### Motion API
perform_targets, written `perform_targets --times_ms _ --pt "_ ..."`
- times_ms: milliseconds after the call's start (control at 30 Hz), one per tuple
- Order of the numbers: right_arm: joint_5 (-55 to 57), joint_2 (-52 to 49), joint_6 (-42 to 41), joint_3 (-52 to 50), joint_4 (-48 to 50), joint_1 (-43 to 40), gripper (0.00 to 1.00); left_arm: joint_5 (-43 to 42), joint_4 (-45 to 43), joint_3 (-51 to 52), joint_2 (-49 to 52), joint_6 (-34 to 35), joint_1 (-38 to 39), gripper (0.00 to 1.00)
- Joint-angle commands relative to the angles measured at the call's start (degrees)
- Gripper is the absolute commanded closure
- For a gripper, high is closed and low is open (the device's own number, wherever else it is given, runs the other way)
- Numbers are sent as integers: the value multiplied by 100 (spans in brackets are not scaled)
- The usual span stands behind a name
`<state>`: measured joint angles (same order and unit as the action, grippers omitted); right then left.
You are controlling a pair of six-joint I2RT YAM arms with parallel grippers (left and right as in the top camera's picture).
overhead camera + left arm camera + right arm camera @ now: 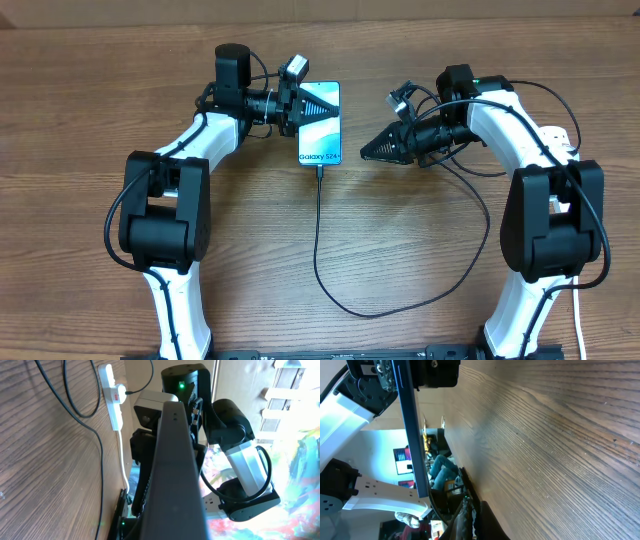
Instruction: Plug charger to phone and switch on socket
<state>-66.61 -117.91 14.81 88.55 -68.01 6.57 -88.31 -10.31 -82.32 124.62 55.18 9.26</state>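
A brown wood-grain desk [420, 260] is seen throughout; beyond its edge, a white slatted frame [285, 395] is brightly lit.

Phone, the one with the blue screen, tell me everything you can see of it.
The phone is a slim rectangle with a lit light-blue screen facing up, dark "Galaxy S24" text at the end nearer the robot, and a thin dark edge. The left gripper is shut across its far half, reaching in from the left. The charger is plugged into its near end. Whether it rests on the table or is raised slightly is unclear.
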Motion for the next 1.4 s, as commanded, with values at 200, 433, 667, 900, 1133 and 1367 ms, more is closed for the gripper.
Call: perform_targets --times_ms 200,433,667,900,1133,1367 --pt "-33 186 50 107 -251 127 82 -105 -11 -13 -216 149 -24 96" --pt "-39 186 48 103 -249 511 47 -109 -13 -11 -216 378 -24 96" --pt "-431 186 44 103 -59 927 47 -107 -13 -13 -216 422 -33 96" --pt "-551 186 39 103 -44 885 46 -52 -15 -13 -216 422 -52 96" --pt "-776 186 2 103 -22 726 44 505 0 -11 -216 855 -245 96" --pt "-1222 186 0 103 352 774 45 608 0 -13 -216 986 -208 96"
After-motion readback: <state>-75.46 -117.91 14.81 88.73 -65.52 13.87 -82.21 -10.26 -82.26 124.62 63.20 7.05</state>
